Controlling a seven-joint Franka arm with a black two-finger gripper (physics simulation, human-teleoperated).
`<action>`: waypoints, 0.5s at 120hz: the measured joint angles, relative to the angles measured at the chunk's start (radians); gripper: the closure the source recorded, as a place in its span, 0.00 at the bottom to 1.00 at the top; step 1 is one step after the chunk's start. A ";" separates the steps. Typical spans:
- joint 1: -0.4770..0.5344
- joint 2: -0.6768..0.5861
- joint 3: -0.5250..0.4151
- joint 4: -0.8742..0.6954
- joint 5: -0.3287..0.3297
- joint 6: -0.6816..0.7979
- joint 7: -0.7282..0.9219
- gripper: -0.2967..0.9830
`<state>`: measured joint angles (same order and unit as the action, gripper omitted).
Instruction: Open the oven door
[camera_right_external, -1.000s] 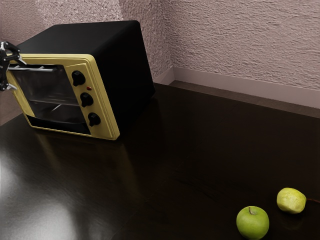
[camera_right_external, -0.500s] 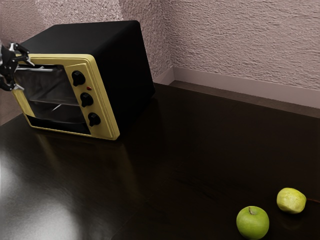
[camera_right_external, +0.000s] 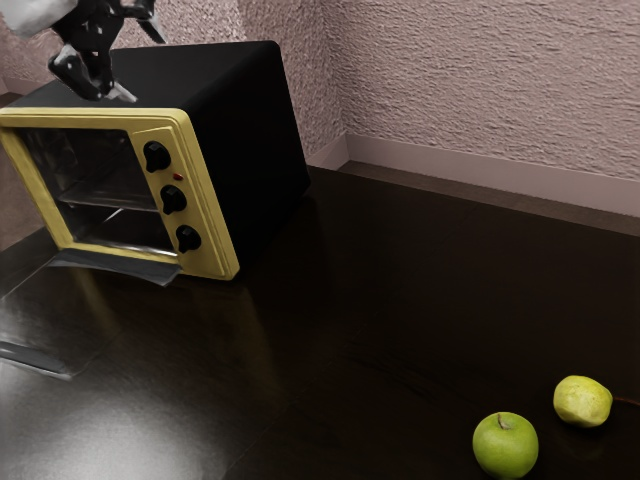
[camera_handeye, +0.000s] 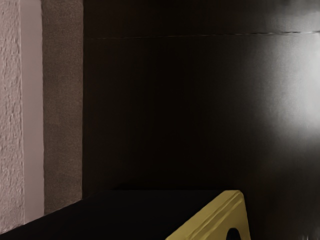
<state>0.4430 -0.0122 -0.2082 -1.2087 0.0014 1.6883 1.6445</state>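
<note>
My gripper (camera_right_external: 143, 66) is above the front part of the oven's black top, at the exterior view's upper left. Its two fingers stand apart with nothing between them. The yellow-framed oven (camera_right_external: 205, 225) has its door (camera_right_external: 120, 265) folded down flat in front of the opening, low over the table. The door's handle (camera_right_external: 35, 358) lies out at the exterior view's left edge. A rack shows inside the cavity. In the wrist view, the oven's yellow front frame (camera_handeye: 212, 215) and part of a black knob (camera_handeye: 233, 234) appear beside its dark top.
A green apple (camera_right_external: 505, 445) and a yellow-green fruit (camera_right_external: 582, 401) rest on the dark table (camera_right_external: 400, 300), well away from the oven. Three black knobs line the oven's front. A textured wall (camera_right_external: 480, 90) rises behind the table.
The oven door has swung from upright down to flat, its handle coming away from the oven's top edge. My gripper has moved up and toward the exterior view's right, over the oven.
</note>
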 joint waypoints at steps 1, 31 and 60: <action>0.002 0.014 -0.003 0.006 -0.003 -0.016 -0.024 0.28; -0.102 0.233 0.032 0.004 -0.016 -0.269 -0.593 0.24; -0.258 0.238 0.170 0.004 -0.001 -0.314 -0.917 0.23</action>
<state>0.1854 0.2261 -0.0386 -1.2046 0.0005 1.3745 0.7279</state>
